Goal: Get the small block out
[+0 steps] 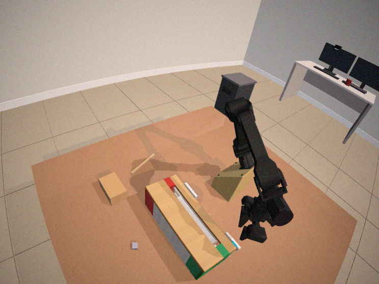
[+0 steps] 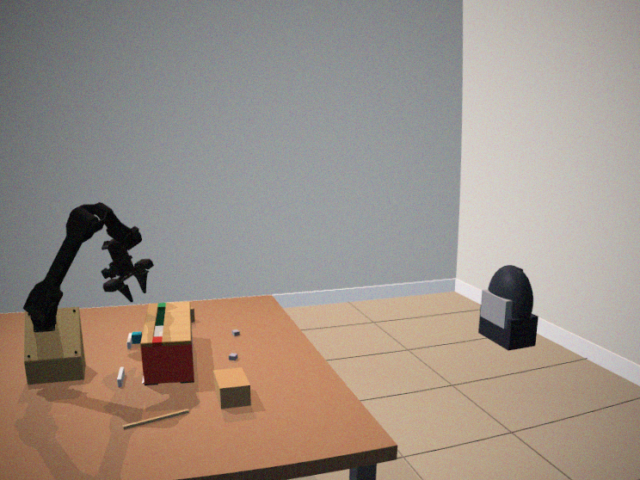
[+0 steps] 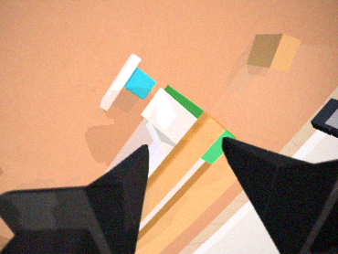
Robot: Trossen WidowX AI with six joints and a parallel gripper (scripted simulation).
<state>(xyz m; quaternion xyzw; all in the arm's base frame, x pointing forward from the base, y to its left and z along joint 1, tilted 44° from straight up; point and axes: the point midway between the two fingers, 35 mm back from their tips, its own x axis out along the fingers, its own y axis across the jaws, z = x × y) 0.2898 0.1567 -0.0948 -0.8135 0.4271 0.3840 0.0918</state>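
The long wooden box lies on the table, with a red end and a green end. The small cyan block lies on the table just outside the green end, against a short white bar. My gripper is open and empty. It hangs in the air above the table beside the green end, pointing down, with the block a little ahead of the fingertips in the wrist view.
A wooden cube and a thin stick lie beyond the red end. Small grey cubes lie to the right of the box in the exterior view. Another white bar lies near the red end. The arm's pedestal stands nearby.
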